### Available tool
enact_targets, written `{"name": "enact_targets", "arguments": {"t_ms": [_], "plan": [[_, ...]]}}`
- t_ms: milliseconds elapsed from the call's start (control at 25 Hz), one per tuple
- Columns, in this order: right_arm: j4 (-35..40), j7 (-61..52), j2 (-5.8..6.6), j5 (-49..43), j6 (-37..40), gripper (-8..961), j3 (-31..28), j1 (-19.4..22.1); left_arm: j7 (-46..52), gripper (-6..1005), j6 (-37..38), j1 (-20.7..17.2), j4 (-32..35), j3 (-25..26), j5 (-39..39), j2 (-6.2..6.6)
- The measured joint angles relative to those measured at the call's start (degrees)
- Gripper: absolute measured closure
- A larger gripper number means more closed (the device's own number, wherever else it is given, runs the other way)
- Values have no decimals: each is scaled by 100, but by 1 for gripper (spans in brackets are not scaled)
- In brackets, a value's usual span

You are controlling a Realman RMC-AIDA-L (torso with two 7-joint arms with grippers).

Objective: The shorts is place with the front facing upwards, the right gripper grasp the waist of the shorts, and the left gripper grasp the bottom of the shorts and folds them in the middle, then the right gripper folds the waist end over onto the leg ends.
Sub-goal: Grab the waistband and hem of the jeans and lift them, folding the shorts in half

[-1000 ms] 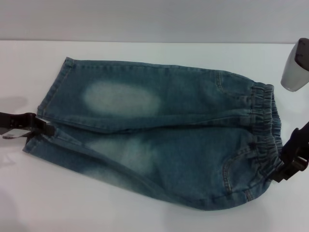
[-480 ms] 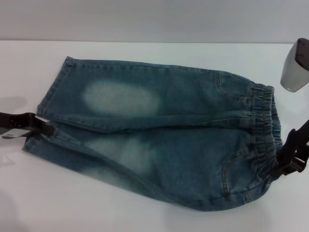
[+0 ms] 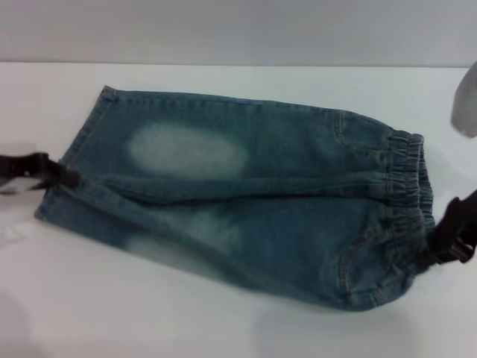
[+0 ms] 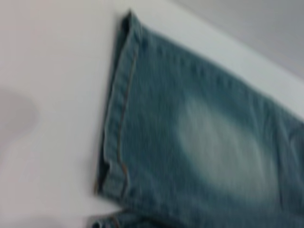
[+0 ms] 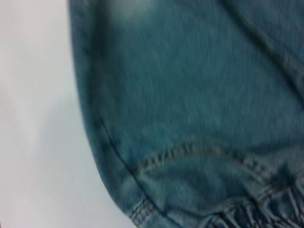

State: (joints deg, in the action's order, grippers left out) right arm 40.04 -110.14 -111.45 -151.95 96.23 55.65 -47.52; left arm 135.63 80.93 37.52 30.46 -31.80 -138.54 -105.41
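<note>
- The left gripper (image 3: 63,177) is at the far left of the table (image 3: 223,328), right at the hems (image 3: 67,168) where the two legs meet
- Its jaws look pinched on the hem cloth, but the tips are dark and blurry against the denim, so I cannot tell for sure
- I think it sits there so it can lift the leg ends and bring one half over the other
- The shorts (image 3: 253,209) lie flat across the middle of the table, front side up, legs to the left and waist (image 3: 406,194) to the right
- Two pale patches (image 3: 186,149) show, one on each leg
- The lower leg looks a bit bunched and slanted near the left gripper, so the fold seems to be only starting
- The right gripper (image 3: 440,250) is at the far right, touching the gathered waist near the lower corner
- I cannot tell if its jaws are closed on the band, since the cloth hides the tips
- Most of both arms is cut off at the picture edges
- The wrist views show only denim, a hem and a pocket seam (image 5: 190,152), no fingers
- A pale grey shape (image 3: 466,104) at the right edge is cut off and I cannot name it
</note>
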Motion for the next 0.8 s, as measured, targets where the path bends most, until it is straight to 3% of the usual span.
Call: {"name": "enact_targets", "arguments": {"t_ms": [120, 160, 400, 800], "plan": [[80, 313, 69, 460, 167, 946, -598, 146, 62, 936, -83, 4, 233, 304, 1, -93], [138, 498, 148, 955, 329, 946, -999, 292, 74, 936, -110, 4, 326, 416, 2, -140], [-78, 760, 306, 2189, 294, 947, -1546, 682, 312, 936, -482, 68, 455, 606, 219, -244], [-716, 860, 285, 2658, -531, 946, -1906, 1044, 350, 936, -1145, 414, 513, 586, 632, -367]]}}
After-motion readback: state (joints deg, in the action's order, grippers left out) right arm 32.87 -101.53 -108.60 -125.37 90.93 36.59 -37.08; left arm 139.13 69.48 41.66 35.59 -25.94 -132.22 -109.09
